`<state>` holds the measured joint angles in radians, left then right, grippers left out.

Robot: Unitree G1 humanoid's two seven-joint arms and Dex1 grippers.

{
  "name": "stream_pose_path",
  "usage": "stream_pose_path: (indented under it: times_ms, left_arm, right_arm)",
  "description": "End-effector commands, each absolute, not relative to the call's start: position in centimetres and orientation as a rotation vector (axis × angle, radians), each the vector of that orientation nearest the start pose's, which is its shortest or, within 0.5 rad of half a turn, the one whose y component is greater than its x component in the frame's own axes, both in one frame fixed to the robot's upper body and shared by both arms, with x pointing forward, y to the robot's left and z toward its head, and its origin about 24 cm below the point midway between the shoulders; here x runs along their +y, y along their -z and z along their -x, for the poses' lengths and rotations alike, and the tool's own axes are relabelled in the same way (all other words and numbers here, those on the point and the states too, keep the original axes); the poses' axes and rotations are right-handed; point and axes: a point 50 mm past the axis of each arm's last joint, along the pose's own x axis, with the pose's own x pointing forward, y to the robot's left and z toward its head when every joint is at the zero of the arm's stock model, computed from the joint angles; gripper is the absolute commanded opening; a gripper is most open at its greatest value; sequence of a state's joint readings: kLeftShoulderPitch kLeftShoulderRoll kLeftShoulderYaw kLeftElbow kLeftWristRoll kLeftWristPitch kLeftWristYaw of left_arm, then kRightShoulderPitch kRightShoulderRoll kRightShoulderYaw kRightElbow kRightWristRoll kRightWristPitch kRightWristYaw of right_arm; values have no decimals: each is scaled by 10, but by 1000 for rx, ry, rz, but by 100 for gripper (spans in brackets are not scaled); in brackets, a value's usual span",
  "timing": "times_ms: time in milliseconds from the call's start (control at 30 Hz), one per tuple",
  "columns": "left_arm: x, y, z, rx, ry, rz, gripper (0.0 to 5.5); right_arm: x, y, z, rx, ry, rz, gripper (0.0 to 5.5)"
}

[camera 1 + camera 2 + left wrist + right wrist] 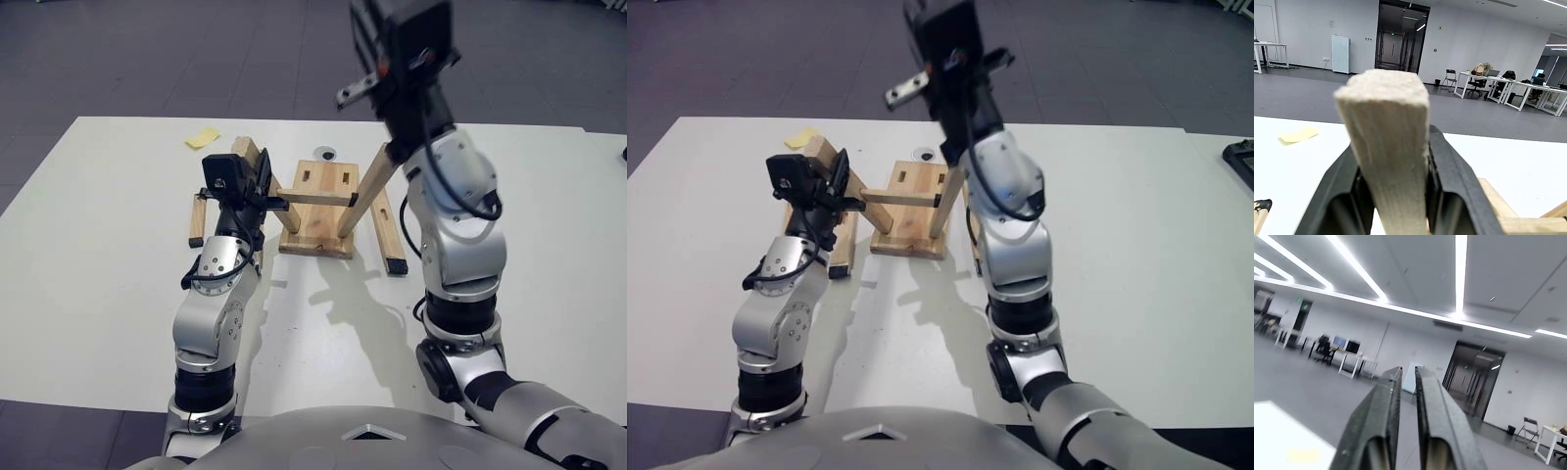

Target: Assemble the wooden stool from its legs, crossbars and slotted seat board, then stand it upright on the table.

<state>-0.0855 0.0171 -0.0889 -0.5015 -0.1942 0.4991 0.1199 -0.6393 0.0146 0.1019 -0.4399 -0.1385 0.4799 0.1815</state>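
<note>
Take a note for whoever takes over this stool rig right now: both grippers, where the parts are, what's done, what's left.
Left gripper: shut on the held leg.
Right gripper: raised high above the table, shut, holding nothing.
Parts: a crossbar joins the held leg to a second leg, and both stand in the seat board. The board lies flat on the table. A loose left leg and a loose right leg lie flat on either side of it.
Done: one leg pair joined.
Left: add the remaining legs, fit them to the board, stand the stool upright.
</note>
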Motion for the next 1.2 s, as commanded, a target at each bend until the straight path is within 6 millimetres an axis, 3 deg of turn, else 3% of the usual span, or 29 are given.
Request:
stream_pose_path:
  times_ms: [33,367,633,867,933,1200]
  left_arm:
    - [135,-68,-246,266,29,37,141]
    - [134,-75,-256,211,34,57,306]
    - [112,-115,-260,-32,240,104,423]
    - [101,-134,-259,-126,363,103,538]
    - [98,-136,-257,-139,386,88,540]
    - [87,-145,-248,-161,477,74,540]
  right_arm:
    - [-83,-262,-287,-582,-311,188,120]
    - [-95,-253,-294,-556,-279,190,281]
    - [-112,-255,-301,-560,-220,209,394]
    - [-124,-250,-307,-541,-176,226,505]
    - [-125,-248,-309,-533,-173,228,536]
    - [-128,-240,-314,-501,-162,238,539]
